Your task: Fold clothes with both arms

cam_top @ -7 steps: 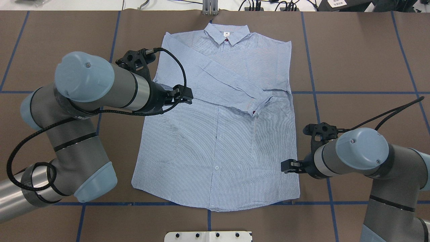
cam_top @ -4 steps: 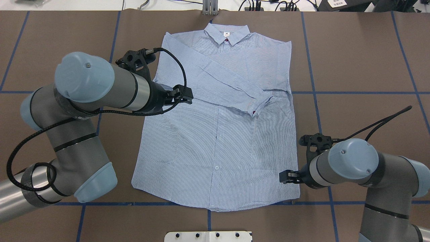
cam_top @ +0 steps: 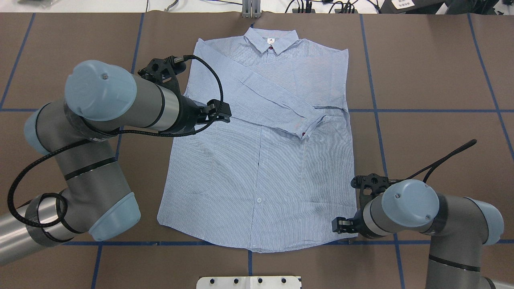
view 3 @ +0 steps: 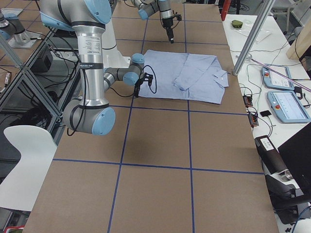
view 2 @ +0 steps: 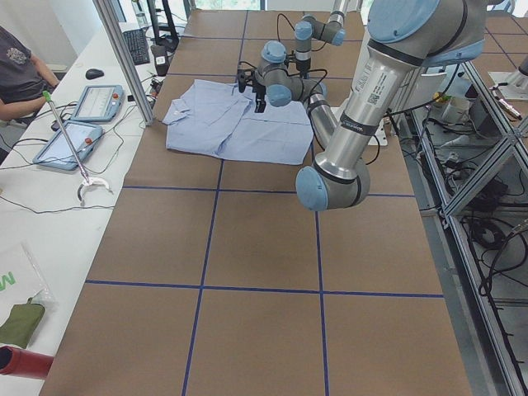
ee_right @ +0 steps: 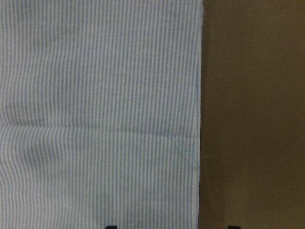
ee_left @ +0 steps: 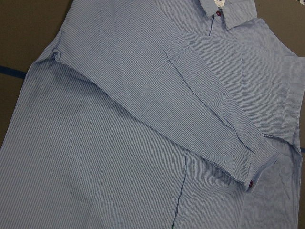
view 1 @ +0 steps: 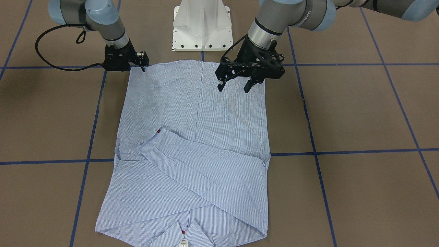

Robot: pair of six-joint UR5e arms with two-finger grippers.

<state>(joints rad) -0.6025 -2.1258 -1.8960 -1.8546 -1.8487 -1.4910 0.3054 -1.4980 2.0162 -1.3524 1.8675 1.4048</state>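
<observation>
The light blue striped shirt lies flat and face up on the brown table, collar at the far side, both sleeves folded across the chest. It also shows in the front view. My left gripper hovers open above the shirt's left side near the waist; in the front view its fingers stand apart over the cloth. The left wrist view shows the folded sleeve with its red cuff button. My right gripper is low at the shirt's near right hem corner, open, its fingertips straddling the shirt's side edge.
The white pedestal base stands at the table's near edge by the hem. Blue tape lines cross the table. A side bench with tablets and a metal post lie beyond the far edge.
My right arm has moved back toward the robot along the shirt's right edge, from about mid-hem height to the hem corner. The left arm has hardly moved.
</observation>
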